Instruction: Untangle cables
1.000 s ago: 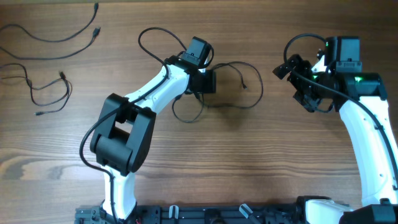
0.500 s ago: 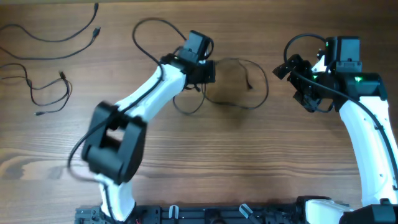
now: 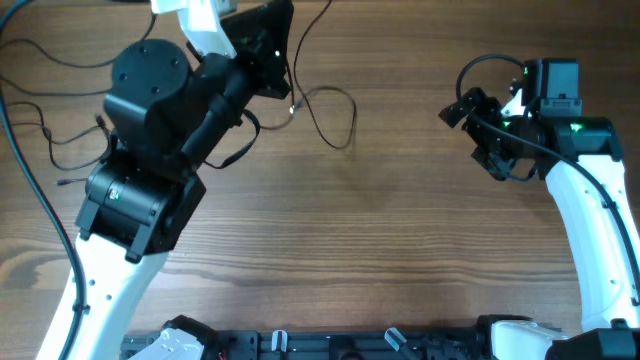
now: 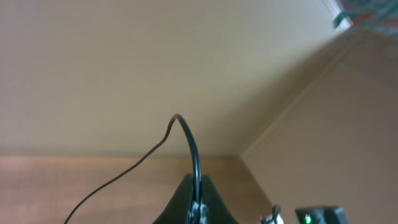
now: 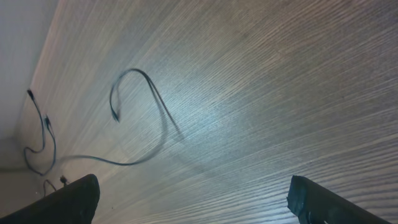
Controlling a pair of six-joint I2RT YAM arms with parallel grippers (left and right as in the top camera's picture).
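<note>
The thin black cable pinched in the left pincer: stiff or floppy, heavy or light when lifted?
Probably floppy: the cable trails from the left pincer in loose curves. Likely very light: it is thin, and its blur in the right wrist view suggests it sways easily. Being so thin, it might slip from a weak pinch.

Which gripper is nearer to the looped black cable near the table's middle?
Left. The left gripper is clamped on the cable itself; the right gripper sits open, well off to its right.
</note>
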